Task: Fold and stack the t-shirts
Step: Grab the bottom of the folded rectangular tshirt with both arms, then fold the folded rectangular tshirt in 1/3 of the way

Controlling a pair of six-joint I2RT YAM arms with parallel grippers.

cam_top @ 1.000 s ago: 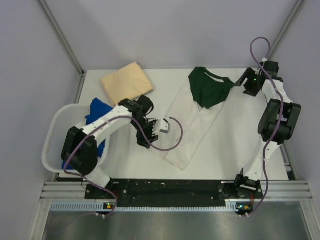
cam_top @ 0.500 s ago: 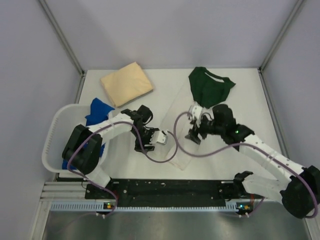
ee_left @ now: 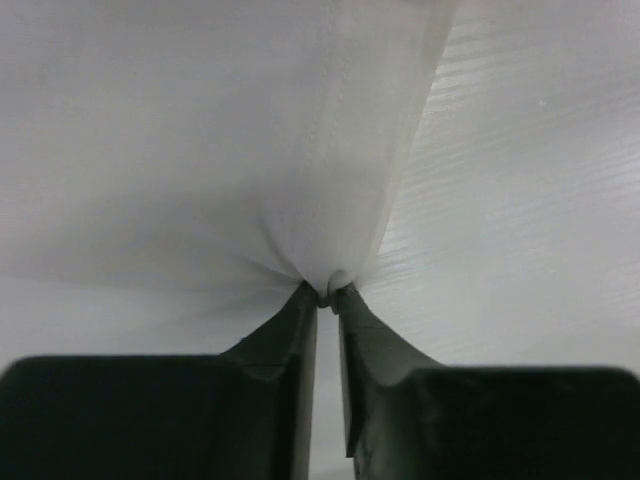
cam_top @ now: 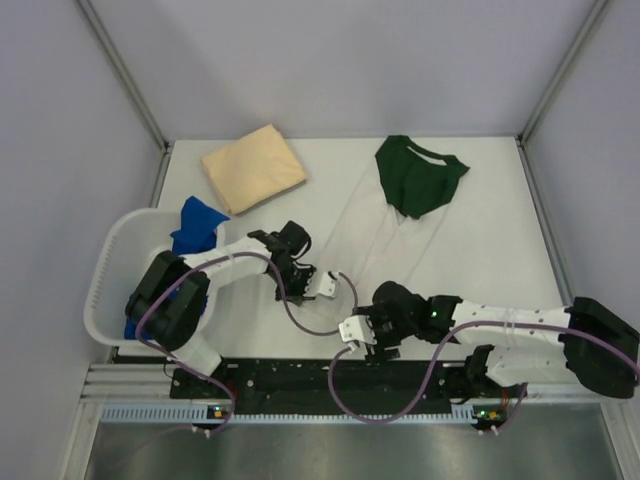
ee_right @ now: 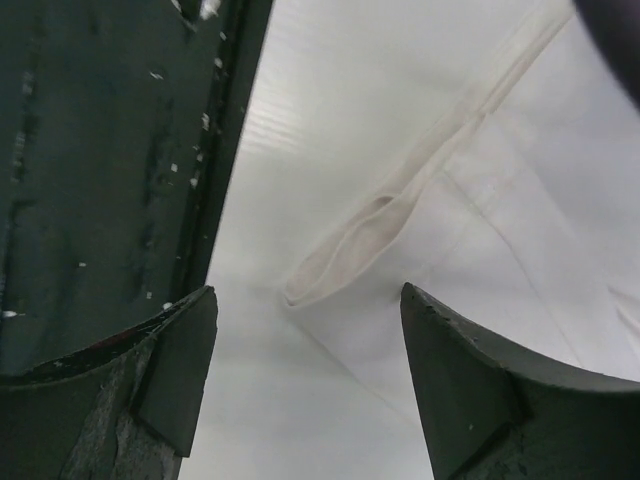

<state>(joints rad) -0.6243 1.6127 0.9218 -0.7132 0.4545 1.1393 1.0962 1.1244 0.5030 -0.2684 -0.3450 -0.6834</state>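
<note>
Left gripper (ee_left: 327, 293) is being clamped on white shirt (ee_left: 200, 150) edge near table (cam_top: 500, 270) centre; right gripper (ee_right: 308, 292) is being held wide open over its hem at 6 o'clock. Shirt is being seen spread out toward 1 o'clock.

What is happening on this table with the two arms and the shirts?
The two arms are working on the white t-shirt with green sleeves, spread on the table. The left gripper is shut on a pinch of its white cloth. The right gripper is open, low over the shirt's hem corner, not yet gripping. A tan shirt lies folded at the back left, and blue shirts lie in the white basket.
</note>
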